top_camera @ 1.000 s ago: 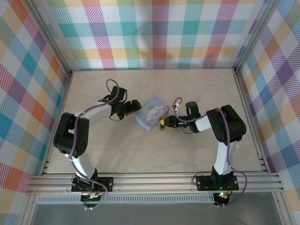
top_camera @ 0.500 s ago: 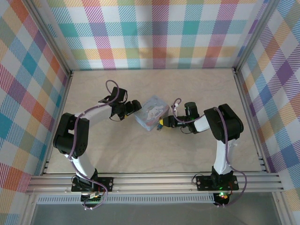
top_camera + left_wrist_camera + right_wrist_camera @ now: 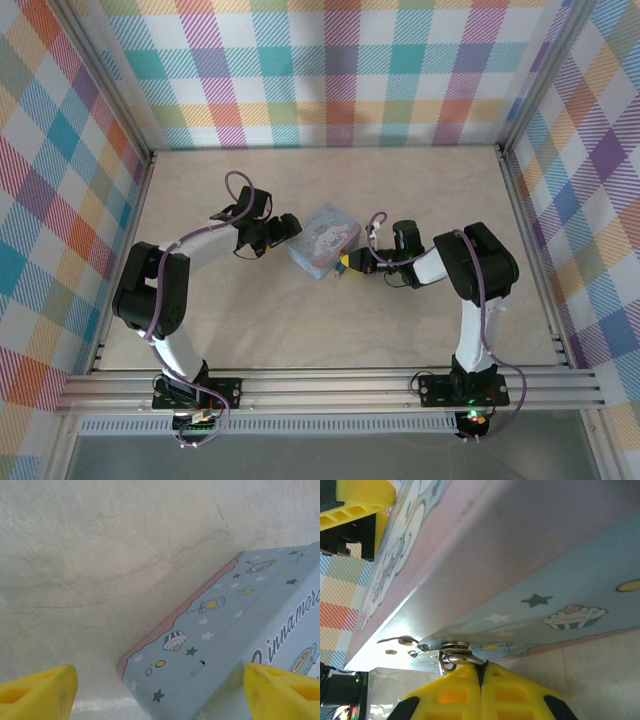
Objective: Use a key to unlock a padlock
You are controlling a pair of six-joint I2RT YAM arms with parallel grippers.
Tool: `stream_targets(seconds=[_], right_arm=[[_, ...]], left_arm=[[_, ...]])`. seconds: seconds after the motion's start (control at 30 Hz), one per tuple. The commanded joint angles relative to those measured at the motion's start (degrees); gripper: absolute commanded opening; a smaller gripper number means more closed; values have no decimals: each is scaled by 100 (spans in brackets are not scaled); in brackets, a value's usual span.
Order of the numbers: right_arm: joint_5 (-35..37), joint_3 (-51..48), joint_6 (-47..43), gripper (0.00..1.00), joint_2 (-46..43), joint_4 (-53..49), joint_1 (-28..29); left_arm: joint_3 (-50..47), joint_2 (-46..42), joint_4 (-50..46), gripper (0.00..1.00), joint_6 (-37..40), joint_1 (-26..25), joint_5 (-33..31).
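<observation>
While its yellow fingers are pressed flat together, the right gripper (image 3: pixel 481 676) pinches what looks to be the thin silvery loop of the padlock (image 3: pixel 454 654) at its very tips. The lock's dark-blue body shows just beside the fingertips. The loop touches the lower rim of the pale blue tin (image 3: pixel 535 540), just beside the small metal clasp (image 3: pixel 404 641), at the tin's near right corner in the overhead view. Whether a key is among those small metal pieces cannot be told. Across the tin, the left gripper (image 3: pixel 159 680) stands with its fingers spread wide, gripping nothing. One finger is close to the tin's starred side wall and the other is over the bare marbled table (image 3: pixel 100 555).

The step in hand appears to be securing the lock so a key can be brought to it. To do that well, the right arm should probably hold its pinch firm but pull only gently, since a hard tug on so thin a loop could drag the light tin or slip the wire free. The left gripper would likely do best to close on the tin's side first, bracing it. The keyhole should then be turned clear of the rim before any key is offered.
</observation>
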Motion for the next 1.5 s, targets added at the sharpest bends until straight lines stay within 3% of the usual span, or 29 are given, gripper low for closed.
stream_targets(seconds=[0.0,0.63,0.9,1.33,1.47], right_arm=[[267,-116,-2,1,-278,-157,5],[642,6,712,0,-507,-314,-193],[924,-122,640,0,-809,-550,-384],[721,-112,417,0,-810,-587,-439],[338,-369,175,22,-772,95,-629]], left_arm=[[-234,25,-579,84,67,-42,-256],[-291,14,-547,86,199,-44,-234],[-254,-148,-578,88,250,-45,-243],[-181,-392,-615,94,348,-36,-190],[-174,-389,-623,93,341,-36,-169]])
